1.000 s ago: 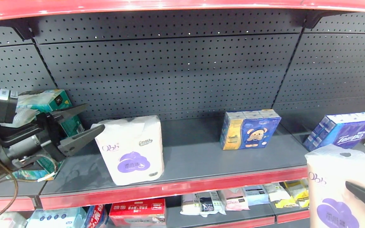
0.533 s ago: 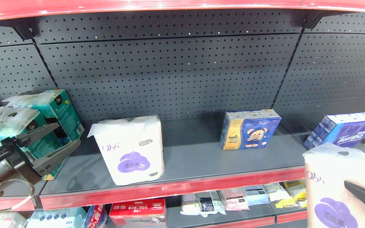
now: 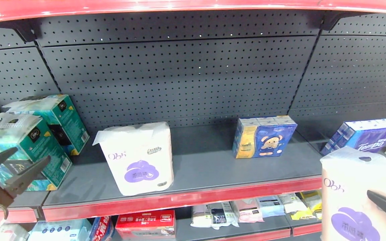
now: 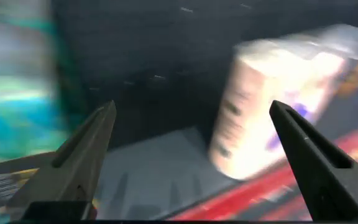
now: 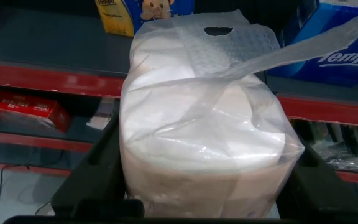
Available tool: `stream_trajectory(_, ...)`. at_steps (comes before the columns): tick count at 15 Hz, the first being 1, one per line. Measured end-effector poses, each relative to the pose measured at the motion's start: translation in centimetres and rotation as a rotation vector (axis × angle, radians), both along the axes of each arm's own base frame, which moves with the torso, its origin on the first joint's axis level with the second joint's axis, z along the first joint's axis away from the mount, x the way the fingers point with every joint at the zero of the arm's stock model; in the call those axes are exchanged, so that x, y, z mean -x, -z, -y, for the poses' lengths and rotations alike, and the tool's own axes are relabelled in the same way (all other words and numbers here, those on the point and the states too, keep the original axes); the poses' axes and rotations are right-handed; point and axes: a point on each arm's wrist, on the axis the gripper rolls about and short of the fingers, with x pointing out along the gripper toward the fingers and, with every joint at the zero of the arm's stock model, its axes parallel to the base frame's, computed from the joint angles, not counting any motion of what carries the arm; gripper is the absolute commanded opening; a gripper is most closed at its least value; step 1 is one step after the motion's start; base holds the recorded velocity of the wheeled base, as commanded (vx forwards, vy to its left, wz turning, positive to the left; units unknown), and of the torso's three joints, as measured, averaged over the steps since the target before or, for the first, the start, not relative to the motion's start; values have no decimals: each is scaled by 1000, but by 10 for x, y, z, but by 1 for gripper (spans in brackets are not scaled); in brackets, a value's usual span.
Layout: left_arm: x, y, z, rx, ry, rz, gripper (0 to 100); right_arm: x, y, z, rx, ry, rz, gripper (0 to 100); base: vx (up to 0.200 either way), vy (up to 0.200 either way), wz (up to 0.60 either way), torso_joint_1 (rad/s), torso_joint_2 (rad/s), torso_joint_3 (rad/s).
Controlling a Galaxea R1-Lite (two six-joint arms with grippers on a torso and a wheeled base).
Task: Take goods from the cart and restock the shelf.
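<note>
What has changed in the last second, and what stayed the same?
The left end effector, open, drew back leftward and down, away from the white tissue pack on the shelf. The right end effector kept its grip on the second pack. Nothing on the shelf moved.

The shelf [image 3: 206, 164] bears green boxes [image 3: 42, 145], a white roll pack [image 3: 138, 157], a bear-printed pack [image 3: 263, 136] and a blue pack [image 3: 364, 137].

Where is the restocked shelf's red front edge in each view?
Head view: the red front edge crosses below the standing white pack.
Left wrist view: red front edge, blurred, at that pack's foot.
Right wrist view: red front edge either side of the held pack.
Shared landmark: grey shelf board behind it.
</note>
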Motion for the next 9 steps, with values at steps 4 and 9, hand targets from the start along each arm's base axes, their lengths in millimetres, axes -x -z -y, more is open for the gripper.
stream_trajectory(4, -8, -20, -10, 12, -225, -9, 100, 4, 2, 0, 2, -12, 9, 0, 0, 0, 0, 0, 0, 0)
stream_trajectory(9, 26, -26, 12, 120, -296, -277, 100, 12, 4, 0, 1, -11, 35, 0, 0, 0, 0, 0, 0, 0)
